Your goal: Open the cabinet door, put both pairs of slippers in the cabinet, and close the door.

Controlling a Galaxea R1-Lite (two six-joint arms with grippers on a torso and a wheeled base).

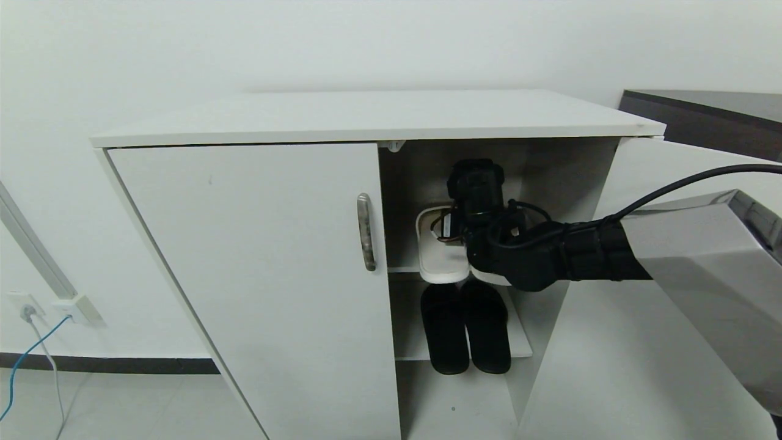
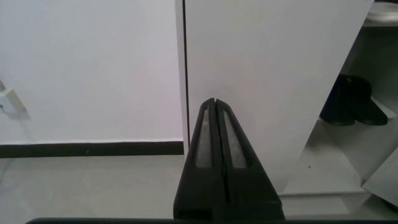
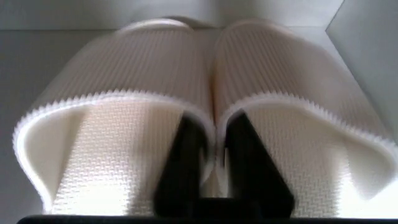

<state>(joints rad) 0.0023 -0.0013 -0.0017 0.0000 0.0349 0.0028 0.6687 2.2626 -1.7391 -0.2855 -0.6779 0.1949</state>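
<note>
A white cabinet (image 1: 379, 113) stands with its left door (image 1: 256, 275) closed and its right door (image 1: 635, 366) swung open. A pair of black slippers (image 1: 465, 330) (image 2: 351, 102) lies side by side on the lower shelf (image 1: 406, 342). My right gripper (image 1: 475, 183) (image 3: 214, 134) is inside the cabinet at the upper shelf, partly open at the white slippers (image 1: 441, 256) (image 3: 205, 81), one finger inside each slipper, their inner walls between the fingers. The heels of the white pair overhang the shelf edge. My left gripper (image 2: 215, 106) is shut and empty, low in front of the closed left door.
A metal handle (image 1: 365, 232) sits on the closed left door's inner edge. Wall sockets with a blue cable (image 1: 27, 357) are low on the left wall. A dark tabletop (image 1: 702, 116) stands behind the cabinet on the right. Bare floor (image 2: 93, 186) lies in front.
</note>
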